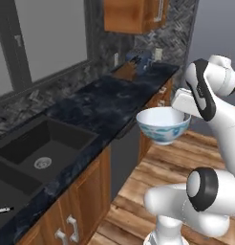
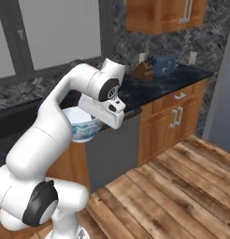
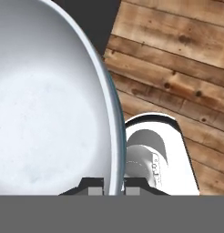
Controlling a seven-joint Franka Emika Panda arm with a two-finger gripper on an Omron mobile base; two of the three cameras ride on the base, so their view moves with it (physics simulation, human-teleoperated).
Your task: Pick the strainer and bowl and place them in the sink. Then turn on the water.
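The gripper (image 3: 113, 189) is pinched tight on the rim of the bowl (image 1: 163, 125), which hangs above the wooden floor, just off the counter edge. The step in hand looks like carrying it; next it must go left, over the sink (image 1: 40, 143).
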